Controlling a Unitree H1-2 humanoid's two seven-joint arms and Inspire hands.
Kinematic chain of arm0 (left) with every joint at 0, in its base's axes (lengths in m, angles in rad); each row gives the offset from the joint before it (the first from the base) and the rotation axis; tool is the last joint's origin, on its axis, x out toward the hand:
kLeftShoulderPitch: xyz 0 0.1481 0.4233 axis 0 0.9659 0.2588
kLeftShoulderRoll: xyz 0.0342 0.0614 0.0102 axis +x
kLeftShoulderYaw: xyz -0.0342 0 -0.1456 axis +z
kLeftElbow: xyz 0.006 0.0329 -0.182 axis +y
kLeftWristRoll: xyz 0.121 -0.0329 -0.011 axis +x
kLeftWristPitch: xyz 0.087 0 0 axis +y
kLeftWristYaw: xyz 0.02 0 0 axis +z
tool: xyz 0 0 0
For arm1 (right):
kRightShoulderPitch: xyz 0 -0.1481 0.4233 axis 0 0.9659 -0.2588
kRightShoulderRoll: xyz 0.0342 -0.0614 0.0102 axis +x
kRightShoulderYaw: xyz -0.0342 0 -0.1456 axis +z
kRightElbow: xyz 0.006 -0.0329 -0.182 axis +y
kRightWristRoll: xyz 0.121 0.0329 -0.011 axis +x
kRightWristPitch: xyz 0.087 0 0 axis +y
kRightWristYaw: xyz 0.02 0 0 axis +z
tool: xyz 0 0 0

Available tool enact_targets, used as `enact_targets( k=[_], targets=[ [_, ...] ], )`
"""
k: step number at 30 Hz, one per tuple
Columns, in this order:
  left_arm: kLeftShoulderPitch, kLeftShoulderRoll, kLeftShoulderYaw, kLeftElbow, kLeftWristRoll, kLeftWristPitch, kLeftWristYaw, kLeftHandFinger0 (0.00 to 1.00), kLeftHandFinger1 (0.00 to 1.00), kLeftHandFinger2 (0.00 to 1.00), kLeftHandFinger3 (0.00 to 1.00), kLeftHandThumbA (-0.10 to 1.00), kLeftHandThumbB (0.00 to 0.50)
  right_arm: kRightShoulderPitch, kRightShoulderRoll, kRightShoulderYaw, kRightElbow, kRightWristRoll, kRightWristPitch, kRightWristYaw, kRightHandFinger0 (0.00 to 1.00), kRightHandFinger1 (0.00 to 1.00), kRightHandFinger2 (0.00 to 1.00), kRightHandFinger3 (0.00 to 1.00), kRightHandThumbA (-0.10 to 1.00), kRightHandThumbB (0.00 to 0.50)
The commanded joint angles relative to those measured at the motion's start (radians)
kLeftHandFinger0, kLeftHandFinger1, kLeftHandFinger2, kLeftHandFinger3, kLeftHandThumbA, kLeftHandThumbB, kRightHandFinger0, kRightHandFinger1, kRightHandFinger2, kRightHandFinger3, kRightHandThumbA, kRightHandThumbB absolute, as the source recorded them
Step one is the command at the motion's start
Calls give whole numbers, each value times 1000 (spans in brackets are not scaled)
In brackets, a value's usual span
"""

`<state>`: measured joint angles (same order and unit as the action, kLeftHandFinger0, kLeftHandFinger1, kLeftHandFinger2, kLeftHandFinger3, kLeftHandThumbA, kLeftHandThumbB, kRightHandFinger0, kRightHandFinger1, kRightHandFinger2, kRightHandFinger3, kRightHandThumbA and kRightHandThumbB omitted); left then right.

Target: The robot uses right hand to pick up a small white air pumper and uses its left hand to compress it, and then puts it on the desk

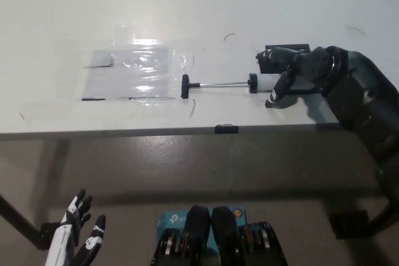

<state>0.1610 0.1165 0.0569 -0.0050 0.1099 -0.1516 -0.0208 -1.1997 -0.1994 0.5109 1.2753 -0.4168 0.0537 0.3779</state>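
The white left hand (pixel 76 236) hung low at the bottom left, below the desk (pixel 187 17), holding nothing, with its fingers spread apart. On the desk lay a clear plastic sheet (pixel 134 73) (shiny where the light hit it). Just to its right lay the small white air pumper (pixel 234 83), flat on the desk, with its black handle (pixel 184 86) toward the sheet and its thin rod pulled out. The black right hand (pixel 293 70) was over the pumper's white tube, fingers open astride it. They did not grip it yet.
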Motion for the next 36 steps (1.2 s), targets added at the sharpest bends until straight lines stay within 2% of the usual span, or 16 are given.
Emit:
enact_targets(
  k=[1,7,9,11,15,16,17,18,19,20,21,22,23,25,29,36],
  targets=[
    [-12,10,9,-40,-2,-23,14,1000,1000,1000,1000,618,23,-55,-1,-10,17,-11,-26,-19,1000,1000,1000,1000,1000,493],
    [-19,11,12,-38,-2,-27,16,1000,1000,1000,1000,611,20,-64,-10,5,30,-30,-35,-16,1000,1000,1000,1000,1000,485],
    [-18,11,11,-39,-4,-26,14,1000,1000,1000,1000,611,19,-62,-17,25,29,-49,-67,-10,1000,1000,1000,1000,1000,434],
    [-19,11,11,-36,1,-34,17,1000,1000,1000,1000,612,17,-57,-18,32,30,-59,-65,-23,1000,1000,1000,1000,1000,457],
    [-20,13,11,-31,-3,-41,15,1000,1000,1000,1000,613,16,-45,-14,41,41,-73,-58,-49,1000,1000,1000,1000,1000,366],
    [-20,12,12,-30,-5,-38,15,1000,1000,1000,1000,614,22,-45,-8,42,48,-75,-45,-54,951,903,873,894,907,339],
    [-21,12,13,-31,-6,-38,15,1000,1000,1000,1000,615,22,-43,2,43,57,-78,-34,-64,986,1000,985,981,728,286],
    [-22,14,16,-32,-11,-39,14,1000,1000,1000,1000,620,21,-37,15,57,56,-99,-17,-99,768,808,805,855,357,214],
    [-21,16,17,-36,-10,-37,14,1000,1000,1000,1000,623,17,-33,24,93,54,-139,-7,-132,509,533,477,516,51,122],
    [-21,16,17,-37,-11,-37,13,1000,1000,1000,1000,625,15,-29,31,126,53,-174,-1,-161,83,208,284,391,-94,174],
    [-26,16,17,-36,-12,-36,13,1000,1000,1000,1000,627,18,-28,33,134,56,-177,-3,-176,3,101,268,350,-100,171],
    [-27,15,18,-36,-13,-35,13,1000,1000,1000,1000,631,16,-23,37,131,59,-167,-10,-196,0,157,471,439,-100,173],
    [-30,16,17,-36,-10,-37,14,1000,1000,1000,1000,635,13,-17,38,123,60,-156,-17,-215,12,339,699,580,-100,170],
    [-30,15,18,-38,-14,-37,13,1000,1000,1000,1000,637,15,-12,38,112,60,-146,-36,-242,63,494,847,742,-100,159],
    [-35,18,20,-45,-14,-19,9,1000,1000,1000,1000,653,31,-5,33,86,59,-127,-50,-276,143,591,890,921,-100,149],
    [-37,17,21,-46,-17,-21,8,1000,1000,1000,1000,632,24,7,9,66,65,-119,-91,-304,163,611,904,936,-100,158]
  ],
)
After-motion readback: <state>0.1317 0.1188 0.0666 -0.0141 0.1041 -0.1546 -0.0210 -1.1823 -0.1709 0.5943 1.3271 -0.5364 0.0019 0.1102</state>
